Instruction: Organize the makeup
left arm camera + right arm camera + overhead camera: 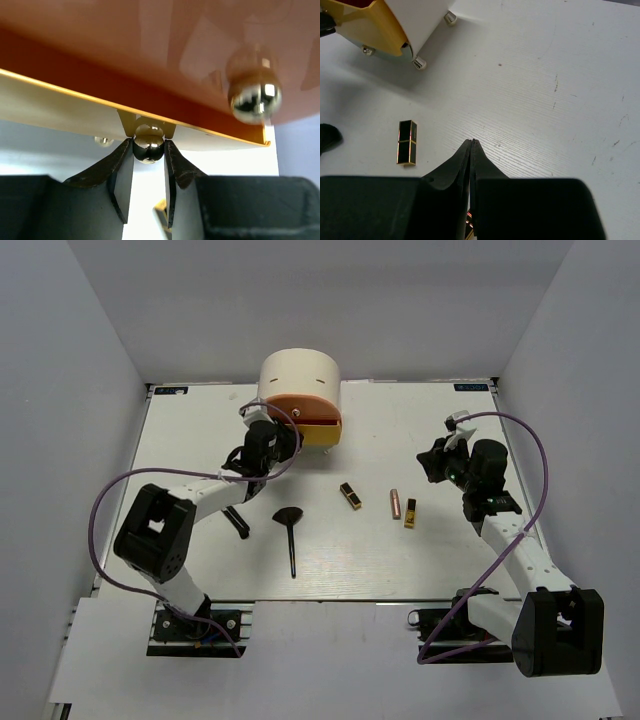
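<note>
The makeup [352, 498] lies loose on the table [450, 560], all of it on the near side of the round box [300, 375]. A fan brush [291, 540] has its head toward the box and its handle running back toward the arm bases. A thin black stick [237, 522] lies slanted just beside my left forearm, and a lipstick [350, 496] lies on a diagonal. A rose-gold tube [395, 502] and a second lipstick [410, 513] lie side by side, both pointing roughly near-to-far.

My left claw [148, 150] is closed on the small metal knob [148, 144] of the yellow drawer [60, 107], with a finger against each side. What matters next, I judge, is the pull line: the drawer should slide out of the box toward the near edge, straight back along the claw's own axis.

My right claw [471, 145] is pinched shut on nothing over bare table. In its wrist view the first lipstick sits off to the left, well apart, with its long axis roughly in line with the fingers. I think they could close across its narrow width with little turning. That arm is nearer both lipsticks and the tube, while the left arm is nearer the two brushes.

I can see only a strip of the yellow drawer's red inside, and nothing inside the orange one. The knob of the orange drawer [100, 30] is a blur. Low between the right fingers a gold-edged sliver shows, cut off, and I cannot say which piece it is.
</note>
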`<state>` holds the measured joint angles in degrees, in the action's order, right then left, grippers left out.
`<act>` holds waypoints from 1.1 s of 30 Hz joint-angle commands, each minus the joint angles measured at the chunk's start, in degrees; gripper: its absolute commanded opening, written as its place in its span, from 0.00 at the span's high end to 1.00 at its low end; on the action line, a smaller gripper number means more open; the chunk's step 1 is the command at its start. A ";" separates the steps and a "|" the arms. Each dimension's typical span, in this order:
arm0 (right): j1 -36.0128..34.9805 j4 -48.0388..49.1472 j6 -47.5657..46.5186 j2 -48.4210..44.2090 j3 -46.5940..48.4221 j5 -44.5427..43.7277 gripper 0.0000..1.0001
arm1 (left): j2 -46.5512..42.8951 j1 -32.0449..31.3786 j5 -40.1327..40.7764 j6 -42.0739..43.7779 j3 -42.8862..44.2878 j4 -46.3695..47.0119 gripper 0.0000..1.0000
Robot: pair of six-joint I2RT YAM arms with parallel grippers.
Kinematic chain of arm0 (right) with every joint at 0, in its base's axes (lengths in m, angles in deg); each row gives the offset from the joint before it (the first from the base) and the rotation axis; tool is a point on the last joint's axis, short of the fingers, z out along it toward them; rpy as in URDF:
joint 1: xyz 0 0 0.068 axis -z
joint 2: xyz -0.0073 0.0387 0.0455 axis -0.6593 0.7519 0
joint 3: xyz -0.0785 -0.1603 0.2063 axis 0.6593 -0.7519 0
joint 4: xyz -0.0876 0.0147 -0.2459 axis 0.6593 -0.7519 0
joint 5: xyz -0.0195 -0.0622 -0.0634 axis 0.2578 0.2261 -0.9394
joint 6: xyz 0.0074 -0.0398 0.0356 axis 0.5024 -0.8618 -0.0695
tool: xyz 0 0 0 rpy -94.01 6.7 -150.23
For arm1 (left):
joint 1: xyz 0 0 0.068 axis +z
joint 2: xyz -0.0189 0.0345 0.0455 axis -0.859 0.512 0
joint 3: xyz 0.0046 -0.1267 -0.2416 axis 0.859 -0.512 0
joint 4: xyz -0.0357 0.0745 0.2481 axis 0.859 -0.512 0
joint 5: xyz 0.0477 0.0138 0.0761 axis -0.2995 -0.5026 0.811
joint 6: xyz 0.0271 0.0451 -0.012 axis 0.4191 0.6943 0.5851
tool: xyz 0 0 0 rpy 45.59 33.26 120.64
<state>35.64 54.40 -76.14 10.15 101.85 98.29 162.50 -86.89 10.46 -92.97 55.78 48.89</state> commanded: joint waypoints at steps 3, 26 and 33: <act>0.07 3.14 -2.30 -0.30 0.03 0.84 0.95 | -7.96 -0.44 -0.97 -0.95 -4.39 -3.42 0.86; -0.72 -0.80 -13.11 1.72 0.73 16.21 0.67 | -11.30 -1.50 -3.08 -2.10 -3.25 -15.64 0.28; -2.56 -7.66 -20.59 3.48 1.17 23.51 0.50 | -19.54 -1.50 -1.93 -1.92 -5.98 -18.10 0.18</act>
<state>33.89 49.81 -91.79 12.90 101.87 116.74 149.69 -88.11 7.99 -95.13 50.75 32.65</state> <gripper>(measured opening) 0.483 0.813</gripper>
